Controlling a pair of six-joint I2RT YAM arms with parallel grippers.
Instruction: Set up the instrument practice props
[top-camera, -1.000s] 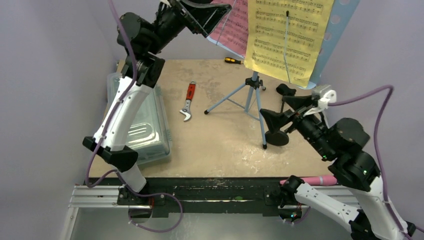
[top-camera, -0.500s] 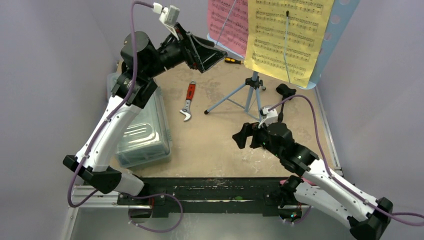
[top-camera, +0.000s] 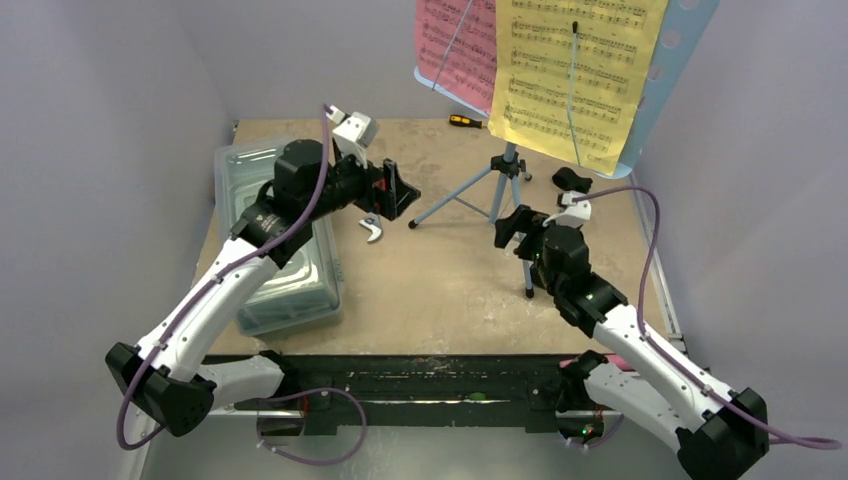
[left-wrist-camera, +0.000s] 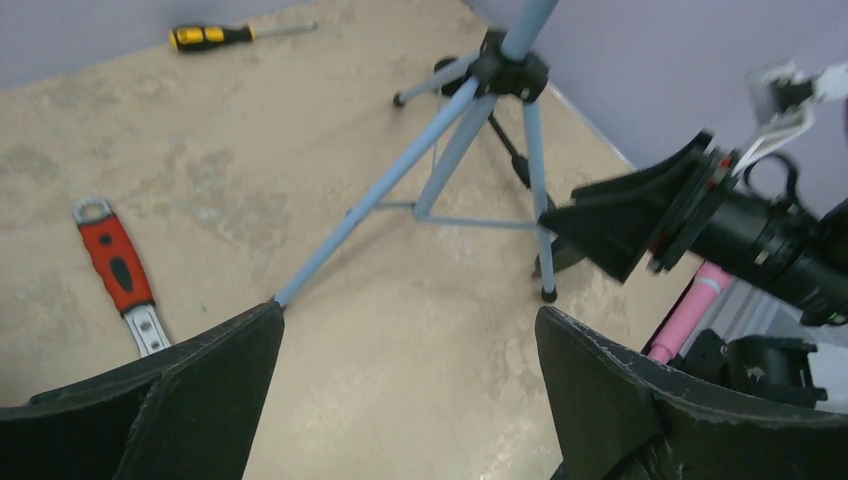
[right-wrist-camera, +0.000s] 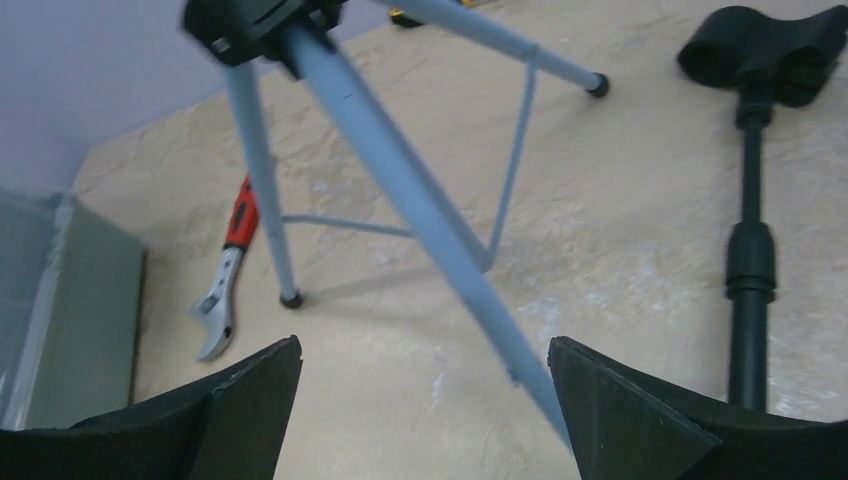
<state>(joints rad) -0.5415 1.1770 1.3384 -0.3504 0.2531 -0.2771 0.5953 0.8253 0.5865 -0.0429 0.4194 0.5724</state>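
Note:
The light blue music stand (top-camera: 507, 185) stands on its tripod (left-wrist-camera: 470, 130) at the back of the table. A pink page (top-camera: 455, 50) and a yellow page (top-camera: 570, 75) rest on its desk. The black mic stand (right-wrist-camera: 750, 270) is upright to the tripod's right, its clip (top-camera: 572, 180) empty. The pink microphone (left-wrist-camera: 690, 310) lies at the table's near edge. My left gripper (top-camera: 395, 195) hangs open and empty left of the tripod, above the wrench. My right gripper (top-camera: 515, 228) is open and empty beside the tripod's front leg (right-wrist-camera: 400, 190).
A red-handled wrench (left-wrist-camera: 115, 265) lies left of the tripod. A yellow-and-black screwdriver (top-camera: 465, 121) rests by the back wall. A clear lidded box (top-camera: 275, 270) sits along the left edge under my left arm. Walls close in on three sides.
My left arm has dropped from beside the pink page but is still well above the wrench. My right arm has come down and turned toward the tripod's front leg. Both stayed open.

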